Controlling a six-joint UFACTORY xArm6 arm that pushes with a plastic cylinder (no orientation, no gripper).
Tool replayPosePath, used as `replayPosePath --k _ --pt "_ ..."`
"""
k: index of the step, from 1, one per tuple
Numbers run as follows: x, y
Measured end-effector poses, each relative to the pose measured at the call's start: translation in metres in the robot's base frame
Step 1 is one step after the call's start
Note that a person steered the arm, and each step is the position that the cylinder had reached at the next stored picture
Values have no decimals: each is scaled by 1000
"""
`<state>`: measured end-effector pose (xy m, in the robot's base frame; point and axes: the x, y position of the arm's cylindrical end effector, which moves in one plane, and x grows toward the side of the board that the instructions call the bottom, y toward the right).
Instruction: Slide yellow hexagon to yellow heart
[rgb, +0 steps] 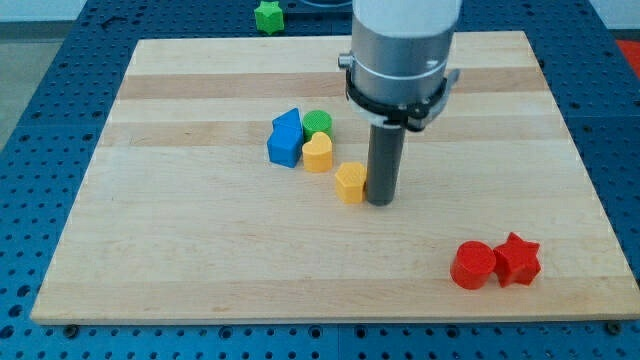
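Pushing with my tip (381, 202), jawless, against the light, rigid yellow hexagon's (350, 182) right face toward the yellow heart (317, 152).

- wooden board (200, 260), pale, on a blue perforated bench (40, 60);
- near its middle: blue blocks (285, 139), green cylinder (318, 122), yellow heart (317, 152), yellow hexagon (350, 182);
- view's lower right: red cylinder (472, 265) touching red star (517, 259);
- green block (268, 16) on the bench beyond the board's top edge
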<state>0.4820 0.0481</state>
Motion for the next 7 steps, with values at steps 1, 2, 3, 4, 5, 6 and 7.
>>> replayPosePath --k 1,2,3,4,5,6,7 --pt "-17 -13" --pt "-22 -22" --pt "-22 -23" --pt "-22 -24" --pt "-20 -24" --pt "-17 -24" --pt "-15 -24"
